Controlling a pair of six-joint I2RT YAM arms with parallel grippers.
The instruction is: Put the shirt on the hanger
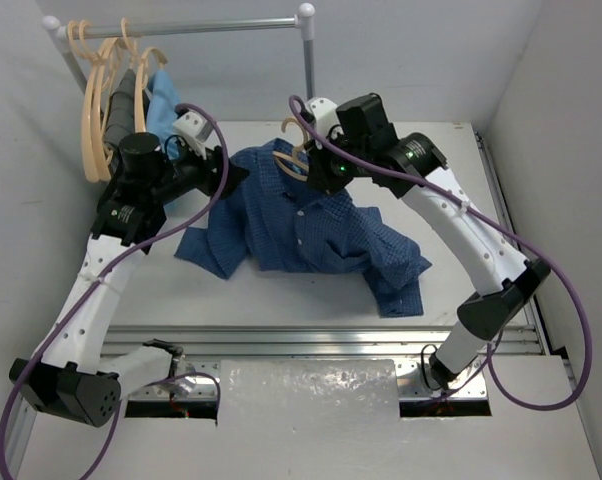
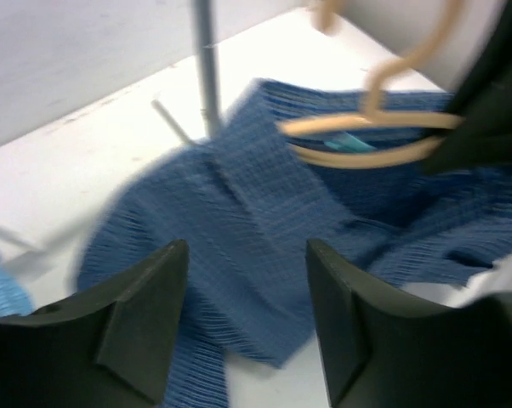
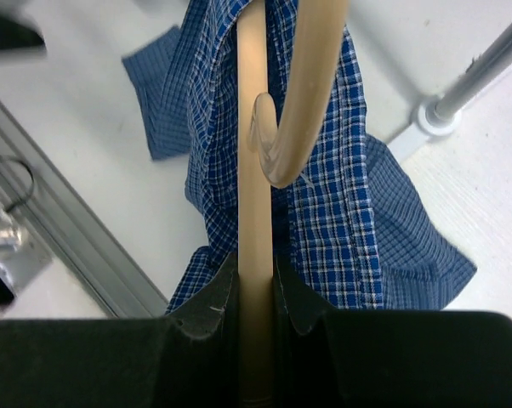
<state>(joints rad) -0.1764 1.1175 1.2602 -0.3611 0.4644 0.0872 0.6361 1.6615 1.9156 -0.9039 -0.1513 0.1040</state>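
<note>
The right tool (image 3: pixel 256 276) is clamped on the hanger (image 3: pixel 254 153), holding it at the collar end of the shirt (image 1: pixel 311 235), which sprawls across the middle of the bench (image 1: pixel 161 295). The left tool (image 2: pixel 246 255) hangs with its jaws apart over the shirt's left side, gripping nothing. To do this step well, hold the hanger steady, pinch the cloth close beside the collar, and draw it over the hanger's left arm without dragging the whole shirt. No brand, label or writing is readable.

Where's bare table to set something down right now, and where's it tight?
Free: the table strip between the shirt and the near metal rail; also the back-right corner beyond the right arm. Crowded: back left, where rack, spare hangers and the left end effector bunch beside the shirt.
</note>
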